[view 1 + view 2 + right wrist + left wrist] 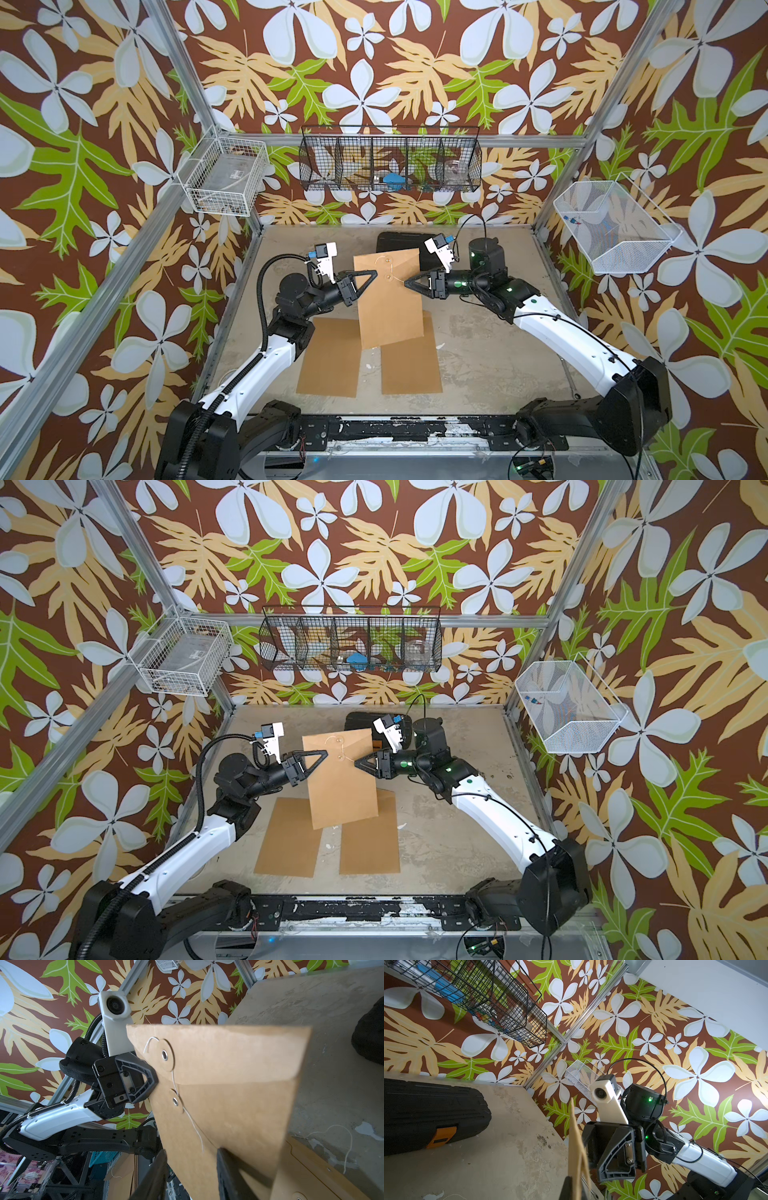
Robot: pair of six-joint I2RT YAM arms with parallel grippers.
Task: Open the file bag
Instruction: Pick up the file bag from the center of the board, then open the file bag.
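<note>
Left pincer (374, 274) is squeezing shut on the bag (388, 307) edge, holding it up over the table (478, 353). Right pincer (408, 282) is hanging with jaws apart, just beside the string (193, 1124) end

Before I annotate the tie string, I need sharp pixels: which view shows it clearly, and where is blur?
Right wrist view: string and eyelets crisp on the kraft file bag. Both top views: string thin, faint. Left wrist view: bag edge-on, face unseen.
</note>
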